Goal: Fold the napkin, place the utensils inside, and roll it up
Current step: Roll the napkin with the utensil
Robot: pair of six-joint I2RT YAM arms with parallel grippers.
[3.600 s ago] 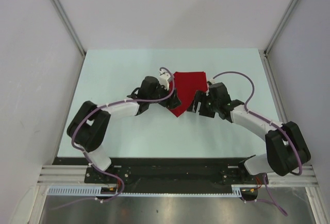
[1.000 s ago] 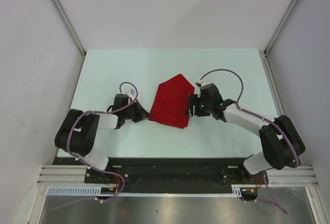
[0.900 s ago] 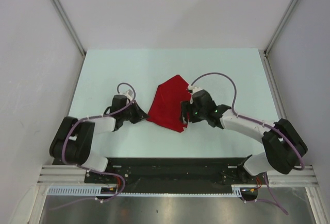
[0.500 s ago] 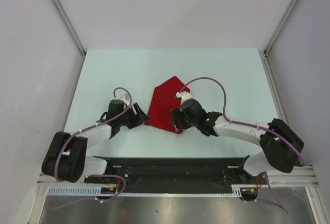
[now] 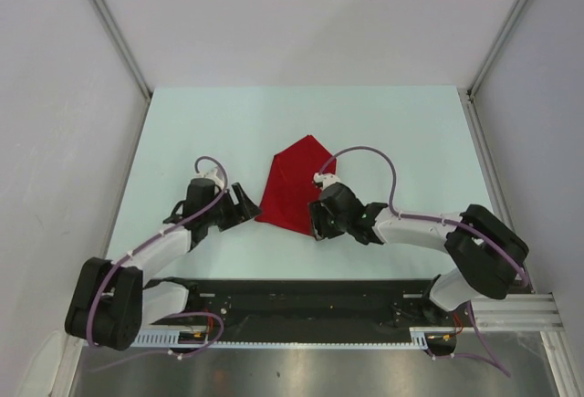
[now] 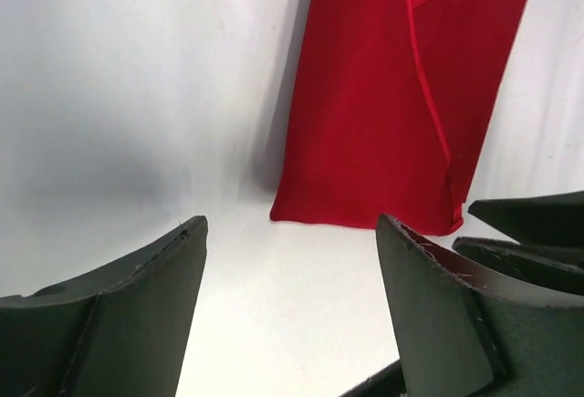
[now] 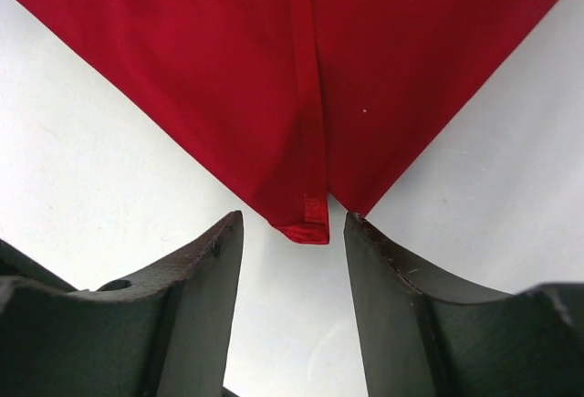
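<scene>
The red napkin [image 5: 294, 182] lies folded flat on the table, a long shape with a point at the far end. My left gripper [image 5: 245, 207] is open and empty at the napkin's near left corner; its wrist view shows the napkin [image 6: 392, 96] just ahead. My right gripper [image 5: 313, 226] is open at the napkin's near right corner; in its wrist view the hemmed corner [image 7: 310, 219] lies between the fingertips, not held. The orange spoon is not in view.
The pale table [image 5: 182, 132] is fenced by grey walls left, right and behind. The arm bases stand on a black rail [image 5: 301, 301] at the near edge.
The napkin was already lying folded on the table. Both arms drew back towards the near edge, and the right gripper moved left to the napkin's near corner.
</scene>
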